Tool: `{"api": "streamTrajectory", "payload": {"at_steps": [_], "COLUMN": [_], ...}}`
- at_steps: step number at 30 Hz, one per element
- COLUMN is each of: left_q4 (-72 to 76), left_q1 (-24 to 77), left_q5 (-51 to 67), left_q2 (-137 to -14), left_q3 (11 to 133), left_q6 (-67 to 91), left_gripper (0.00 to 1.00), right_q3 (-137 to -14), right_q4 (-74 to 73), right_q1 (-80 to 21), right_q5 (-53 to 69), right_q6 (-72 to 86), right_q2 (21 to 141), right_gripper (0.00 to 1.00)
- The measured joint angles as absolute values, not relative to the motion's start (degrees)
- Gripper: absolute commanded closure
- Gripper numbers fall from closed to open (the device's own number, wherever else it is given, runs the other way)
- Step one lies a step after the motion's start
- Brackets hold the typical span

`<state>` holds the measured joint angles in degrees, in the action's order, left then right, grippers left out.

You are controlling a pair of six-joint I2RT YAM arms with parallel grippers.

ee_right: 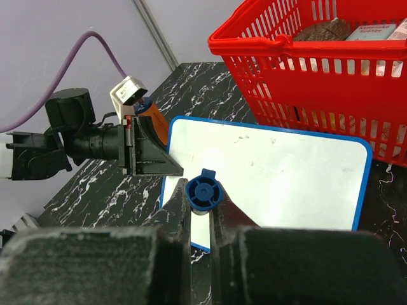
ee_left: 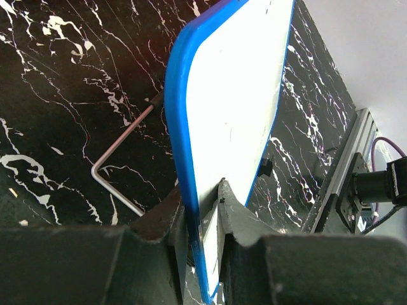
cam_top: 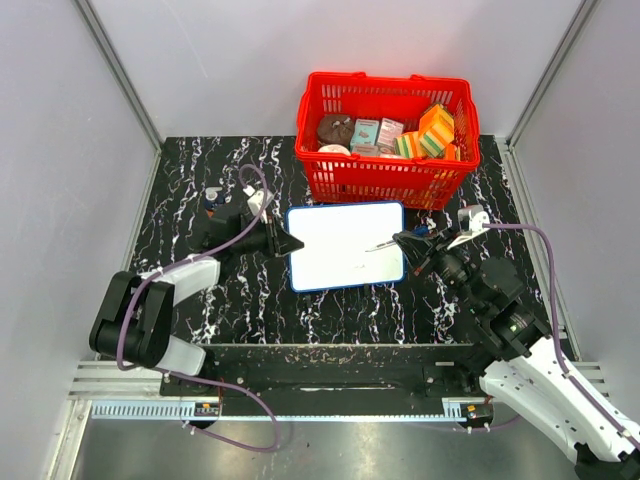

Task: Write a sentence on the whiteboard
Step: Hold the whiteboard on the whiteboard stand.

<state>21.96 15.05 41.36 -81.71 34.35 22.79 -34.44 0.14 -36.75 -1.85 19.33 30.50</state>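
Board pinched on the left, marker gripped on the right.
My left gripper (ee_left: pixel 202 190) is closed down on the left edge of the whiteboard (cam_top: pixel 340 250), with one finger on the blue frame and the other on the white face. My right gripper (cam_top: pixel 402 243) is clamped on a blue marker (ee_right: pixel 203 192) at the board's right side, and the tip points left over the white surface. The board sits between my two grippers on the black marbled table (cam_top: pixel 250 300), just near of the red basket (cam_top: pixel 380 185).
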Motion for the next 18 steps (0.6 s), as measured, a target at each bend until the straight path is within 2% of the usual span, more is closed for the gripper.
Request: {"api": "streamTrajectory", "payload": {"at_steps": [18], "left_q4": [31.38], "left_q1": [18.31], "left_q5": [41.28], "left_q2": [-87.2], "left_q3": [34.63], "left_q6": [24.43], "left_gripper": [1.0], "right_q3": [-34.13], "right_q4": [0.14], "right_q1": [-36.75], "right_q5": [-2.04], "right_q6": [19.29], "right_q2": [29.58], "right_gripper": [1.0]}}
